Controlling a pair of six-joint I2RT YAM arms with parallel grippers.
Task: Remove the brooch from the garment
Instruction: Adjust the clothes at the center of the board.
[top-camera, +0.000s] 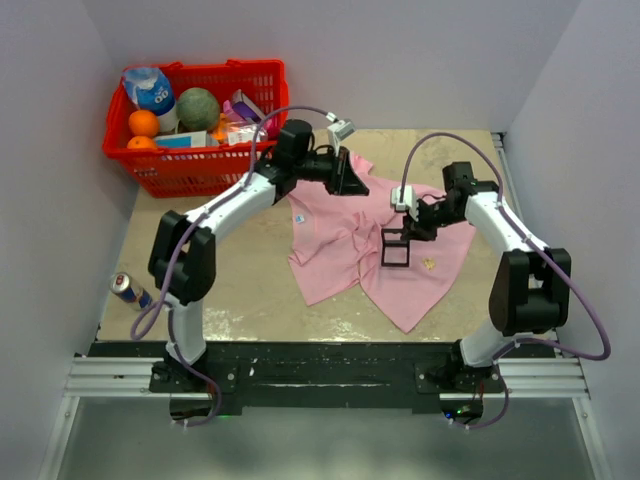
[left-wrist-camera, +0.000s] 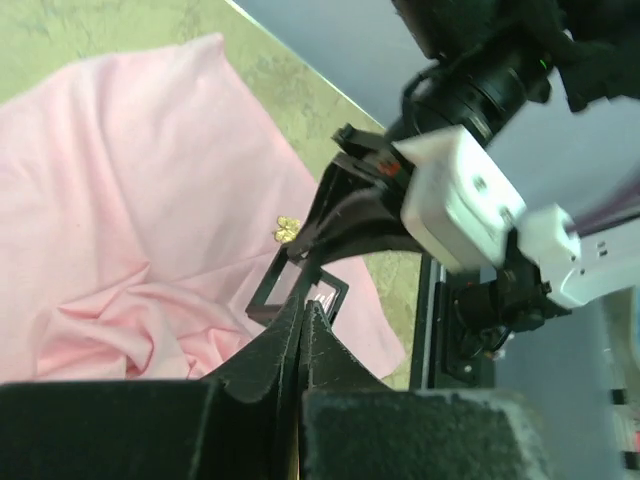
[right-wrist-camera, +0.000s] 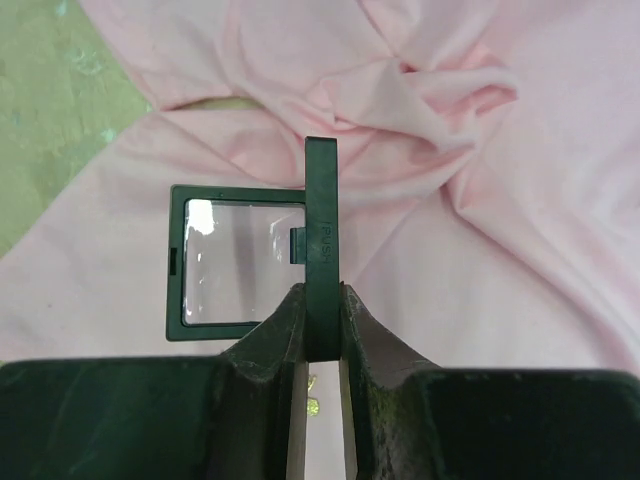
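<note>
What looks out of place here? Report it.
A drink can stands upright near the left edge of the table, apart from the red basket. The garment is rumpled, and the right gripper pinches a black-framed clear case, not the brooch.

The left arm reaches far forward, its pincer closed, fingertips meeting. The right arm bends inward, its pincer clamped (jaws nearly together) on a small black frame.

The left gripper shows its tips pressed together above the rumpled pink garment. The brooch sits on the cloth, just beside a black frame that the right gripper clamps.
</note>
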